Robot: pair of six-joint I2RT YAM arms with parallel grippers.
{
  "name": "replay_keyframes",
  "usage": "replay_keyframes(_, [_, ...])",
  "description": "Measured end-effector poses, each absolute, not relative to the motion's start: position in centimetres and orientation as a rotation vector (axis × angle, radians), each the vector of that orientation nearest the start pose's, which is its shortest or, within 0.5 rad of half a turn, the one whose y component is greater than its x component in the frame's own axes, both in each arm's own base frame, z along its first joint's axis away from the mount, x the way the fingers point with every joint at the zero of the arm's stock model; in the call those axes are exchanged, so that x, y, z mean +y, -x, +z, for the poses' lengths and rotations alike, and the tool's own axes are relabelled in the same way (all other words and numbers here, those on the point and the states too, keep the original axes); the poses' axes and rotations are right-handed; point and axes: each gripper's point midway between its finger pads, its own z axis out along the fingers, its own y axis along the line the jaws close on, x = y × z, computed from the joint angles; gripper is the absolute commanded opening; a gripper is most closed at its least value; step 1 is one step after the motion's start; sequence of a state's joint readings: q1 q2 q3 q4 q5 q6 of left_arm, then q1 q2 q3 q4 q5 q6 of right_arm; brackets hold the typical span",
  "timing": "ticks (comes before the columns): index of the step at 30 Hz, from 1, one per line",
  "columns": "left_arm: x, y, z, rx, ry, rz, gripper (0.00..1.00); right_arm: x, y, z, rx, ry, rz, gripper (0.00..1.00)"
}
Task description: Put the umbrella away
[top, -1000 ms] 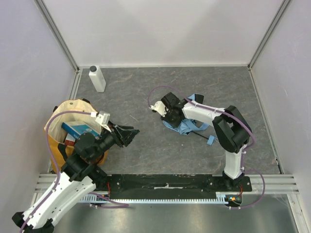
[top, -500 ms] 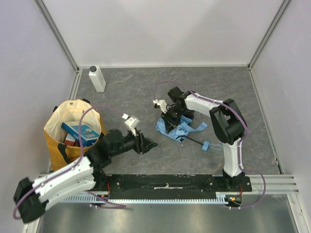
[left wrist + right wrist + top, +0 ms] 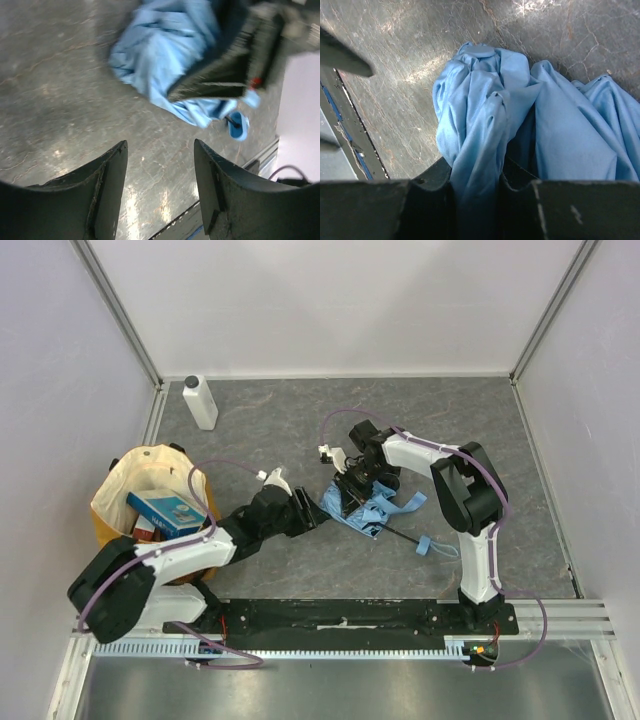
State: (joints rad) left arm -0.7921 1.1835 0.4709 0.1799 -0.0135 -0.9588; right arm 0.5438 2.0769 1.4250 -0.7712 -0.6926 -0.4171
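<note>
The umbrella (image 3: 372, 508) is a crumpled sky-blue bundle on the grey table, with its black shaft and blue strap loop (image 3: 425, 543) trailing to the right. My right gripper (image 3: 352, 486) comes down on it from above. In the right wrist view this gripper (image 3: 477, 172) is shut on a fold of the umbrella's fabric (image 3: 485, 120). My left gripper (image 3: 312, 519) lies low just left of the bundle. In the left wrist view it (image 3: 160, 146) stands open with only table between its fingers, and the umbrella (image 3: 155, 55) lies a short way ahead.
A yellow-and-cream tote bag (image 3: 118, 490) stands open at the left with a blue box (image 3: 165, 512) inside. A white bottle (image 3: 200, 402) stands at the back left corner. Grey walls enclose the table on three sides.
My left arm swung from beside the tote bag to the right and stretched toward the umbrella. My right gripper shifted slightly toward the front with the fabric, and the bundle now lies lower on the table.
</note>
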Motion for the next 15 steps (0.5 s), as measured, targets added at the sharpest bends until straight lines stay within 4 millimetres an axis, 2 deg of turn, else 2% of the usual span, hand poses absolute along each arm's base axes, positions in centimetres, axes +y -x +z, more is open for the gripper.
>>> replay_keyframes(2, [-26.8,-22.5,7.7,2.347,0.349,-0.995,0.63,27.8,-26.8,2.0,2.508,1.382,1.046,0.0])
replay_keyframes(4, [-26.7,-22.5,6.3,2.4,0.489,-1.003,0.7,27.9,-26.8,2.0,2.51,1.376,1.057,0.0])
replay_keyframes(6, [-26.8,-22.7,5.5,2.421,0.613,-1.018,0.78,28.0,-26.7,2.0,2.512,1.369,1.071,0.0])
replay_keyframes(9, [-27.1,-23.5,4.3,2.423,0.775,-1.038,0.83,28.2,-26.4,2.1,2.514,1.361,1.111,0.0])
replay_keyframes(15, [-28.9,-25.9,4.4,2.315,0.985,-1.177,0.85,28.5,-25.4,2.1,2.525,1.347,1.211,0.0])
